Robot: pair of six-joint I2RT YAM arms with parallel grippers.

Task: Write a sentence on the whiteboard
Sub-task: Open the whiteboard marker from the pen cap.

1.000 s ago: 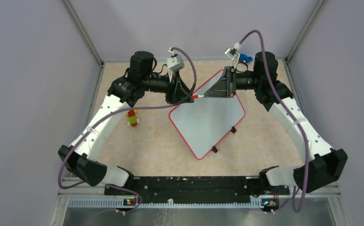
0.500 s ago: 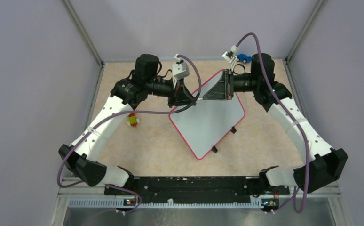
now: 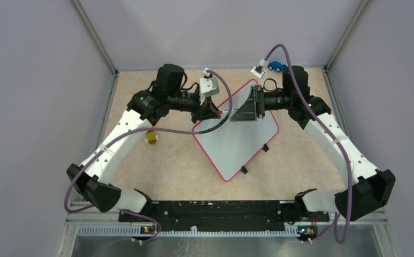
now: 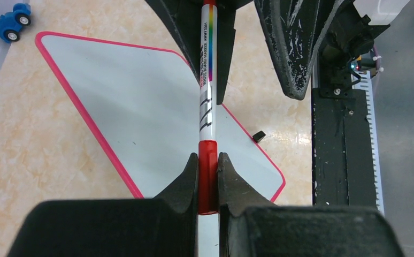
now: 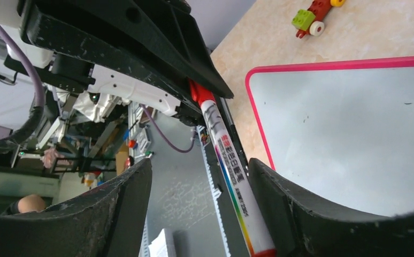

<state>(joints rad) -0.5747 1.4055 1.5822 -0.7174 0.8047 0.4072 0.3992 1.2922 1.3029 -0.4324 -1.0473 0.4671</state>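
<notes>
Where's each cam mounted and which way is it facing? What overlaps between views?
Top external: fixed above and behind the bases, looking down on the table; left arm, right arm, whiteboard show.
Left wrist: on the left wrist, facing the right arm; left end effector shut on the marker.
Right wrist: on the right wrist, facing the left arm; right end effector open around the marker.
Shared: both wrist views show the marker over the whiteboard, from opposite ends.

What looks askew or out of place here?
The whiteboard lies turned diagonally, one corner pointing at the near edge, not square with the table. Its surface shows no writing. Nothing looks spilled or broken.
</notes>
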